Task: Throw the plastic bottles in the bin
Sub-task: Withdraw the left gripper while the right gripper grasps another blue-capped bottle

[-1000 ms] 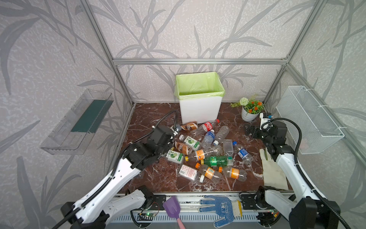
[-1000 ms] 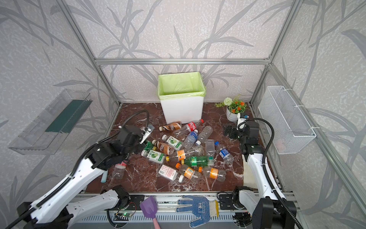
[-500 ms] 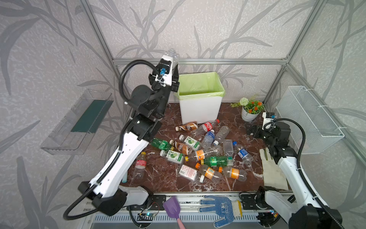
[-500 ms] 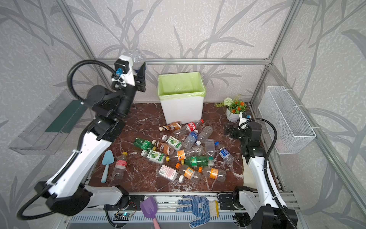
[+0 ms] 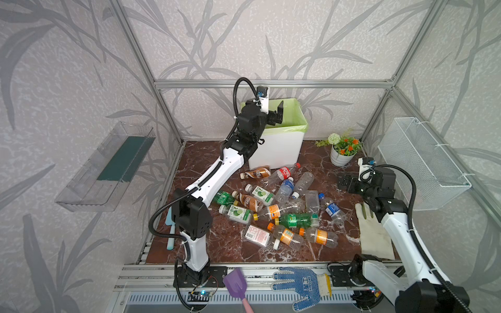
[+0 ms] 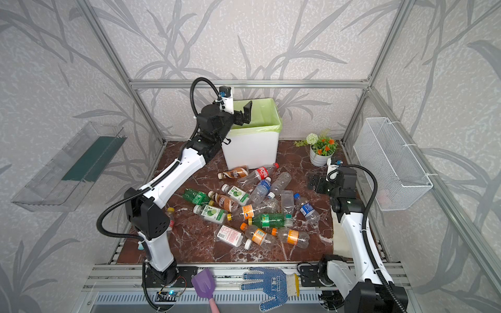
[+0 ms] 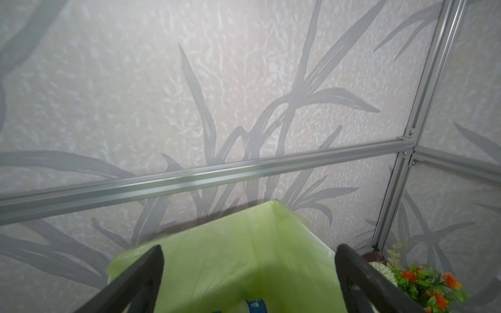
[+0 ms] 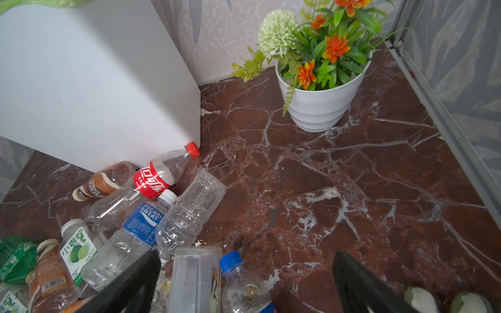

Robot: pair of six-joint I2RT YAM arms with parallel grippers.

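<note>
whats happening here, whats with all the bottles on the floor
A two-armed robot is clearing plastic bottles off the marble floor into the bin. The left pincer hangs open and empty over the bin's green-lined mouth. The right pincer is open too, low beside the pile near the flower pot. Well over a dozen bottles lie on the floor.
</note>
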